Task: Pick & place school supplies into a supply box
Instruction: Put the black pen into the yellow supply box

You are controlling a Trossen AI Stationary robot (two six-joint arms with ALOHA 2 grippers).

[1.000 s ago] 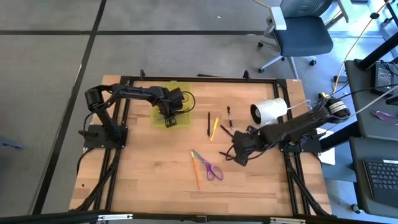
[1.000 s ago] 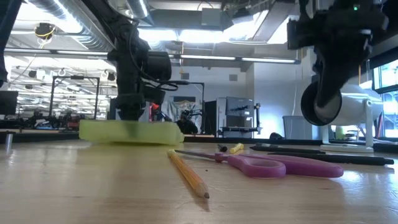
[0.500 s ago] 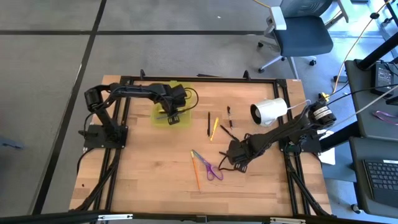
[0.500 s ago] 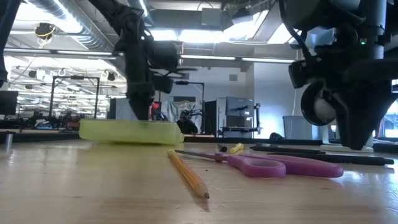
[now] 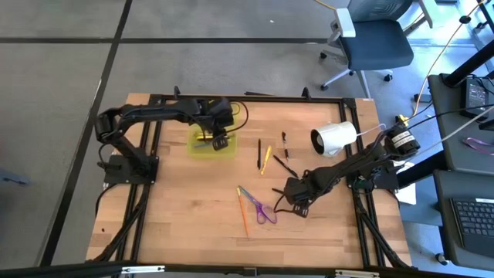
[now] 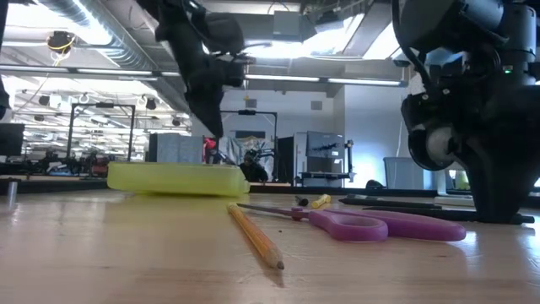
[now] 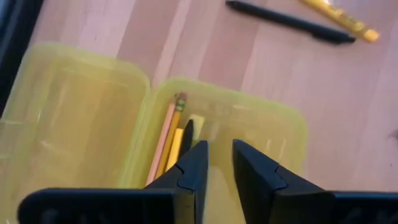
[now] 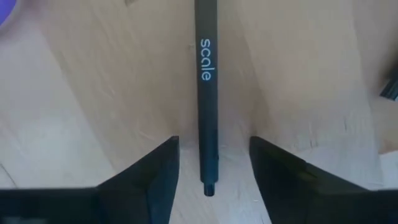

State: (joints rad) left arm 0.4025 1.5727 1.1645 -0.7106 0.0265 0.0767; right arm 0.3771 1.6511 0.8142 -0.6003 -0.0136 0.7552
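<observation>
The yellow-green supply box [image 5: 213,144] lies open on the table, with pencils [image 7: 168,143] and a dark piece inside one half. My left gripper [image 7: 221,152] hovers above the box [image 7: 261,124], its fingers a narrow gap apart and holding nothing. My right gripper [image 8: 214,162] is open and low over the table, with one finger on each side of a black pen [image 8: 207,93] marked "scale" and not touching it. On the wood lie the purple-handled scissors [image 5: 262,208], an orange pencil [image 5: 242,212], a black pen [image 5: 259,154] and a yellow pen [image 5: 266,159].
A white cylinder [image 5: 333,138] lies on its side near the table's far right, behind my right arm. More small dark pens [image 5: 284,144] lie between it and the box. A black frame edges the table, and bare wood fills the near left part.
My left gripper has risen out of the supply box and drawn a little toward the far edge. My right gripper has moved toward the scissors and gone down to the table, straddling the black pen.
</observation>
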